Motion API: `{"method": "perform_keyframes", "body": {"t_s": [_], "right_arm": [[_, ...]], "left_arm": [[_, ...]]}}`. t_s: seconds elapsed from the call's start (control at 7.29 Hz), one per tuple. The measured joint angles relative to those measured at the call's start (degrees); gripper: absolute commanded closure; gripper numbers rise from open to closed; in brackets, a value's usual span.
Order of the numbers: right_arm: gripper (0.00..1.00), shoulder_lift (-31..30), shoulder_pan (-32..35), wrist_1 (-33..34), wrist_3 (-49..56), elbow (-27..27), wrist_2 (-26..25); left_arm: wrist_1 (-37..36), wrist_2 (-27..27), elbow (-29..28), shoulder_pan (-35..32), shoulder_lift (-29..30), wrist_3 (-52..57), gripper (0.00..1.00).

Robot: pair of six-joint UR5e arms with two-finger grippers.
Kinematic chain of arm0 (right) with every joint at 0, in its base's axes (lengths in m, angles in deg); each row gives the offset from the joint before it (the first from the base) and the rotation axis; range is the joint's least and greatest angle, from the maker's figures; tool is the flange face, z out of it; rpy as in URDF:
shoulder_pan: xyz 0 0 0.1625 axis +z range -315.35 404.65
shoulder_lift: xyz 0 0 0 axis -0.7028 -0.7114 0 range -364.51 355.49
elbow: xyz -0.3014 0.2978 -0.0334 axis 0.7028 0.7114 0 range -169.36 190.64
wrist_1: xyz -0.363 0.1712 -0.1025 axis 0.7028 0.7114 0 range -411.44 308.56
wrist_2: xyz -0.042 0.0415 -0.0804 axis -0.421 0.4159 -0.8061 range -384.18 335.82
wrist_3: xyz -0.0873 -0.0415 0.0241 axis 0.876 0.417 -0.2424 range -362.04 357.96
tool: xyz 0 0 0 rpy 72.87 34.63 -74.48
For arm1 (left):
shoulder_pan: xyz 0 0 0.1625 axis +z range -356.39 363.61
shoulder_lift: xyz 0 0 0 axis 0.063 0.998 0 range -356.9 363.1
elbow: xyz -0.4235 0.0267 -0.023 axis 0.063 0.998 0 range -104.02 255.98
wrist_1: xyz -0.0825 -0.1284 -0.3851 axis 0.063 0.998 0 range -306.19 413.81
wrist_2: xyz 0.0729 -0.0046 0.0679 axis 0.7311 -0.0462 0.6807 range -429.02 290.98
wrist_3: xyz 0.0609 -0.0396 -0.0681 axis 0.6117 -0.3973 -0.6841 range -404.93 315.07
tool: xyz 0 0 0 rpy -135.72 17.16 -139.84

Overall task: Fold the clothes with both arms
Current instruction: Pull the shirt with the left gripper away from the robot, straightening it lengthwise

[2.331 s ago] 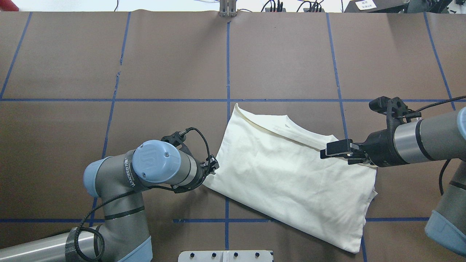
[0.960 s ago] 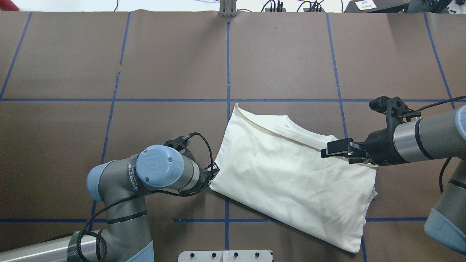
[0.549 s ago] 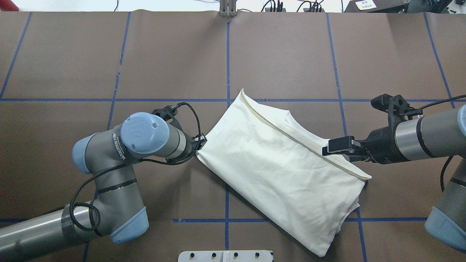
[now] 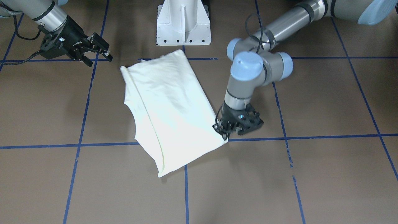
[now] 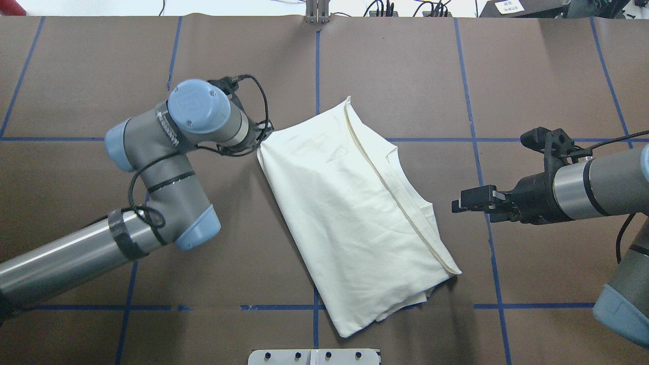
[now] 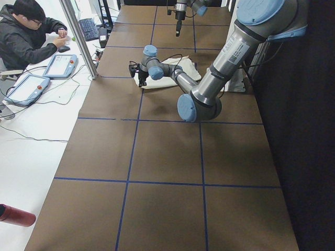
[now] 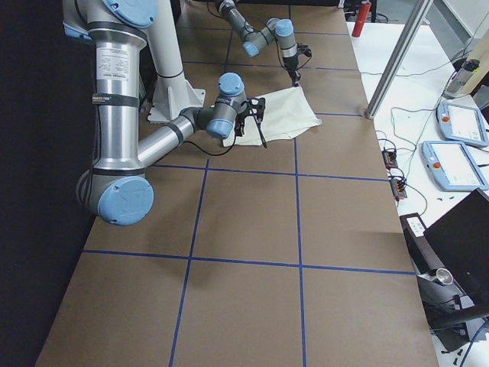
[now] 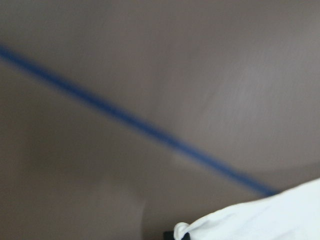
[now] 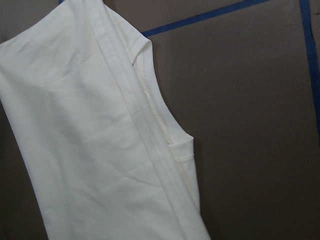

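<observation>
Shirt (image 5: pixel 350 218) lies folded, slanting across the bench (image 5: pixel 405 76). Level with its middle, your right hand (image 4: pixel 104 49) hangs spread and empty. Farther out, your left hand (image 5: pixel 264 136) pinches its far corner, likely squaring it for folding. Next, release, then regrasp with your left.

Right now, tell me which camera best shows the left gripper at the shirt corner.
Exterior front-facing: the left gripper is unblocked, pinching the T-shirt corner. Overhead, the left arm hides its fingers; the left wrist view is blurred, showing mostly table; side views show it tiny; right wrist misses it.
</observation>
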Motion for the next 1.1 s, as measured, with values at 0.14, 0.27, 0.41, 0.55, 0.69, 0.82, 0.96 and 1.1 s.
{"method": "perform_keyframes", "body": {"t_s": [0.14, 0.27, 0.41, 0.55, 0.69, 0.82, 0.96, 1.1], "right_arm": [[0.0, 0.05, 0.04, 0.01, 0.04, 0.2, -0.12], [0.0, 0.09, 0.11, 0.01, 0.06, 0.48, -0.2], [0.0, 0.11, 0.14, 0.01, 0.06, 0.73, -0.21], [0.0, 0.12, 0.17, 0.01, 0.06, 0.83, -0.21], [0.0, 0.12, 0.18, 0.01, 0.07, 0.92, -0.23], [0.0, 0.12, 0.18, 0.01, 0.13, 1.02, -0.24], [0.0, 0.33, 0.25, 0.04, 0.33, 1.32, -0.27], [0.0, 0.84, 0.33, 0.09, 0.55, 1.8, -0.31]], "left_arm": [[4.59, 0.18, -7.0, -1.86, 3.45, 3.16, 1.0], [8.46, 0.73, -11.9, -2.67, 5.97, 4.94, 1.0], [10.78, 1.36, -15.31, -2.88, 8.11, 5.62, 1.0], [11.9, 1.65, -17.52, -2.88, 9.61, 5.9, 1.0], [12.64, 1.74, -18.73, -2.86, 10.13, 6.19, 0.6], [13.43, 1.8, -19.47, -2.9, 10.19, 7.55, 0.01], [14.54, 1.9, -19.67, -3.01, 9.86, 9.62, 0.0], [16.11, 2.02, -19.52, -3.09, 9.1, 10.71, 0.0]]}}
